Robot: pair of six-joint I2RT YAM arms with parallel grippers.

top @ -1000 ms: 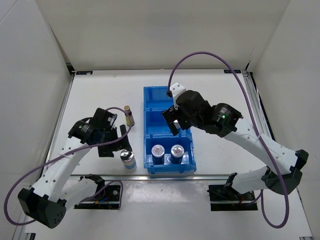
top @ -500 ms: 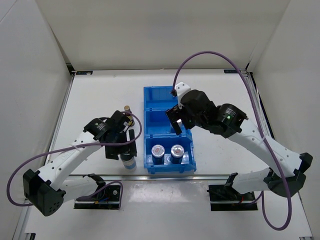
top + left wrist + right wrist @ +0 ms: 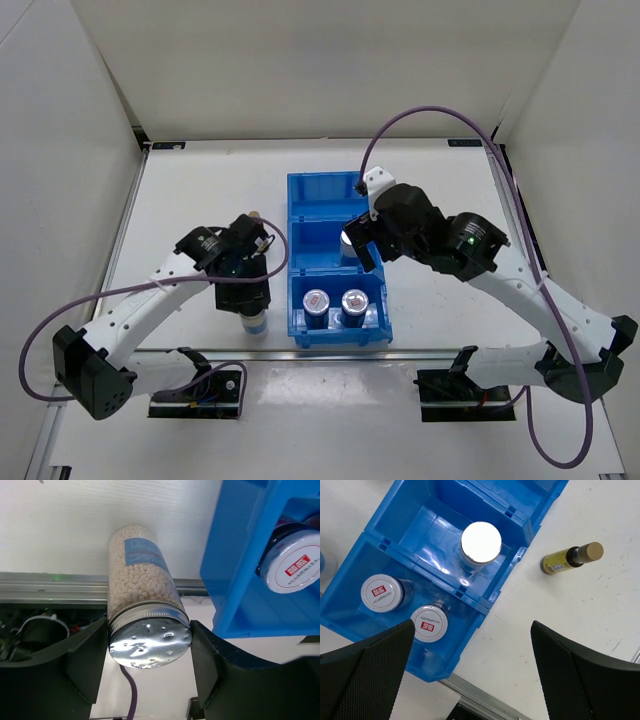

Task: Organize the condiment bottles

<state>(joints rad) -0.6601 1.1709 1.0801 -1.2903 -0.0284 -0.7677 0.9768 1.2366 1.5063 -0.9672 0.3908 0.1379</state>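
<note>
Your left gripper [image 3: 150, 650] is down over the clear bottle [image 3: 142, 575], which stands on the table [image 3: 200, 190] just outside the blue bin [image 3: 320, 181], on the bin's left near the front edge. Its fingers [image 3: 90, 655] sit against both sides of the silver cap with no gap showing, so it has hold of the bottle.

Your right gripper [image 3: 472, 630] hangs above the bin with its fingers spread wide and nothing between them. Below it, a second silver-capped bottle [image 3: 481, 542] stands in the middle compartment. Two jars [image 3: 381, 592] [image 3: 428, 623] with red-and-white lids sit side by side in the nearest compartment. Two brown bottles [image 3: 565, 560] with gold caps are on the table, one on each side of the bin.
</note>
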